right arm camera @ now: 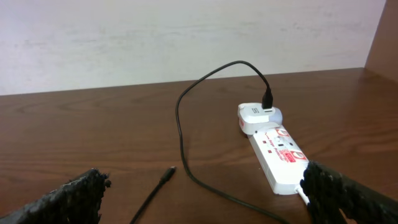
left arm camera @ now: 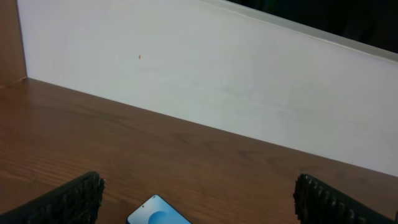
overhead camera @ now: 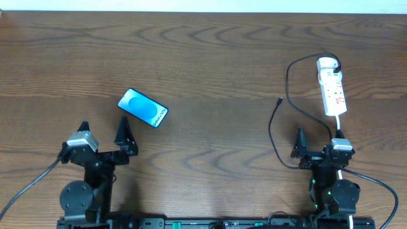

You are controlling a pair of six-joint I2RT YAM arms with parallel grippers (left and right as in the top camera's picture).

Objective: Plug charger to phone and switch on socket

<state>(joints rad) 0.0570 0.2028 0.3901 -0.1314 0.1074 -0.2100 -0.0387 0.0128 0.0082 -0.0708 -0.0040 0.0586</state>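
Note:
The phone (overhead camera: 143, 108) lies face up, its blue screen lit, on the left half of the table; one corner of the phone (left arm camera: 158, 213) shows low in the left wrist view. My left gripper (overhead camera: 103, 132) is open just in front of it, with nothing between its fingers (left arm camera: 68, 202). The socket (overhead camera: 332, 86) is a white power strip at the far right, also in the right wrist view (right arm camera: 277, 152). The charger cable (overhead camera: 287, 76) loops from the strip's far end, and its free plug (overhead camera: 280, 100) (right arm camera: 169, 172) rests on the wood. My right gripper (overhead camera: 318, 143) stands open and empty in front of them.
The socket's white cord (overhead camera: 340, 124) runs toward the right arm's base. A pale wall (left arm camera: 205, 87) borders the table's far edge. Bare wooden tabletop (overhead camera: 216, 127) lies between the two arms.

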